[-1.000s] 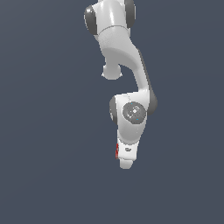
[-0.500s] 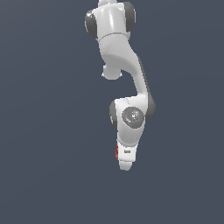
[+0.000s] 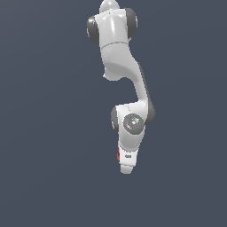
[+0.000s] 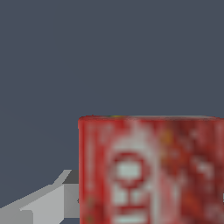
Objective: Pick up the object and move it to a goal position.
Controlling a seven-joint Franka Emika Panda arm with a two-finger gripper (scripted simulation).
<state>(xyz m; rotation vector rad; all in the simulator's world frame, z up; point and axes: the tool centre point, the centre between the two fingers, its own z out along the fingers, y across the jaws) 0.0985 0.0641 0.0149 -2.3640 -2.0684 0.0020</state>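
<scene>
In the wrist view the object [image 4: 151,170], a red boxy block with a white label mark, fills the lower right, very close to the camera. A grey finger [image 4: 50,202] lies against its side; the other finger is hidden. In the exterior view only a red sliver of the object [image 3: 118,155] shows beside the white hand. My gripper [image 3: 126,167] points away from the camera, and its fingertips are hidden behind the hand. It seems shut on the object.
The white arm [image 3: 116,53] hangs from the top of the exterior view down to the wrist joint [image 3: 132,123]. Behind everything is plain dark grey-blue ground. No goal marker shows.
The upper arm and wrist have shifted slightly down in the exterior view. The red sliver stays beside the hand.
</scene>
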